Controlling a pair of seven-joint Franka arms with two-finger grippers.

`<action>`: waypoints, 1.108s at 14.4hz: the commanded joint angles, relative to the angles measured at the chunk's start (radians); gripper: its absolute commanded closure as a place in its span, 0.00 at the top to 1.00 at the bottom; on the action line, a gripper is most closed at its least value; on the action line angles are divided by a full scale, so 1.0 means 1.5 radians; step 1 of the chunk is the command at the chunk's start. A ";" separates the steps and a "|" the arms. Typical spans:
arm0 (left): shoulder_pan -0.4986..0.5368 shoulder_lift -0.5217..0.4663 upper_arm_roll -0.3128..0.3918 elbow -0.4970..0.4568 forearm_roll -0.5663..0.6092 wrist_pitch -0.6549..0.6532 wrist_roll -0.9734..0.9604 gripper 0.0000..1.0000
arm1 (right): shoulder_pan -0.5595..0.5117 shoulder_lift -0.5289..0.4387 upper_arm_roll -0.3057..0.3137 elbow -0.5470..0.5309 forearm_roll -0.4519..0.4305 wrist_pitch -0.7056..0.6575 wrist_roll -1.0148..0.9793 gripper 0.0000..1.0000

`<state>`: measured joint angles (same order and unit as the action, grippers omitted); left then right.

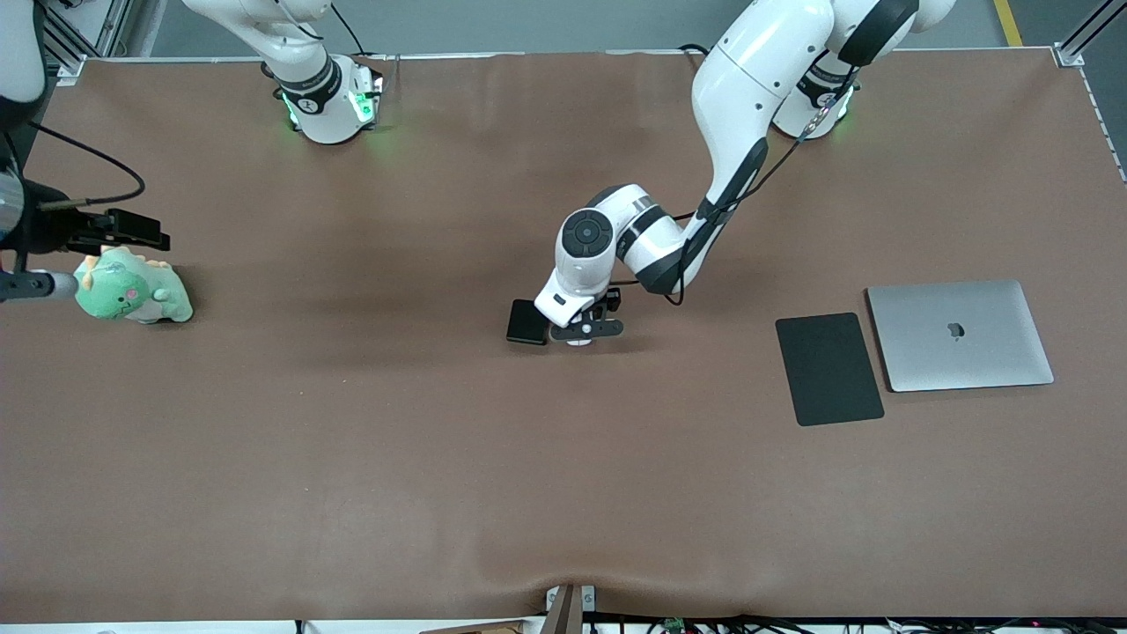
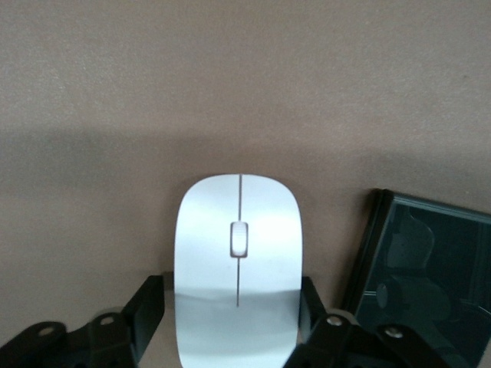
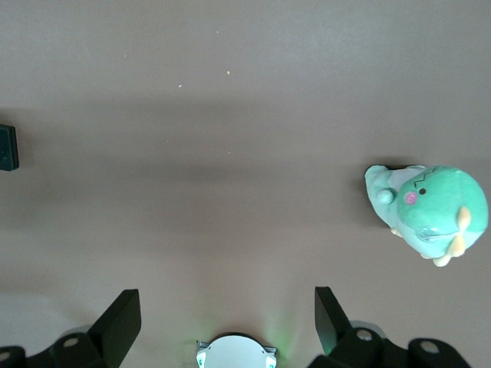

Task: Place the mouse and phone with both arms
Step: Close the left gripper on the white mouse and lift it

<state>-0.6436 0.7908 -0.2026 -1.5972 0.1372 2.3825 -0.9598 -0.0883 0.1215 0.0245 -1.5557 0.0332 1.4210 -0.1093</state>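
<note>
On a brown surface [image 1: 352, 440], the left arm reaches from its base down to mid-table, where the left tool [image 2: 230, 322] sits low with a finger [image 2: 146, 310] at each long side of the white mouse [image 2: 238, 261]; the fingers are closing on the mouse, which lies flat on the surface. In the front view the mouse is almost wholly hidden under the wrist, only a pale sliver showing beneath the left tool [image 1: 581, 333]. The black phone [image 1: 527, 322] lies flat just beside the mouse, toward the right arm's end of the table, apart from the fingers; the left wrist view shows its glossy face [image 2: 430, 261] reflecting the arm.

The right arm is moving, its right tool [image 3: 226, 318] held in the air over bare surface near its own end of the table, fingers spread with nothing between them. A green plush dinosaur [image 1: 132, 286] sits close by. Toward the left arm's end lie a black mouse pad [image 1: 828, 368] and, beside it, a closed silver laptop [image 1: 960, 335].
</note>
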 commanded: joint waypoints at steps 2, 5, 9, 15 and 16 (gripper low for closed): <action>-0.008 -0.007 0.008 0.005 0.022 0.001 -0.015 0.27 | 0.024 0.013 0.004 0.011 0.011 -0.014 0.002 1.00; 0.022 -0.059 0.009 0.004 0.030 -0.061 -0.003 0.00 | 0.036 0.022 0.004 0.008 0.014 -0.011 0.009 1.00; 0.107 -0.154 0.007 -0.002 0.032 -0.131 0.062 0.00 | 0.081 0.032 0.005 0.000 0.017 0.013 0.099 1.00; 0.267 -0.230 0.001 -0.030 0.032 -0.154 0.227 0.00 | 0.106 0.058 0.004 -0.001 0.083 0.035 0.102 1.00; 0.297 -0.241 0.001 -0.044 0.032 -0.154 0.256 0.00 | 0.114 0.062 0.004 -0.001 0.083 0.043 0.105 1.00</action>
<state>-0.2615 0.4772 -0.1862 -1.5972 0.1665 2.1533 -0.6301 0.0622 0.2064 0.0331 -1.5622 0.1376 1.4726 0.0307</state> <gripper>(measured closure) 0.388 0.000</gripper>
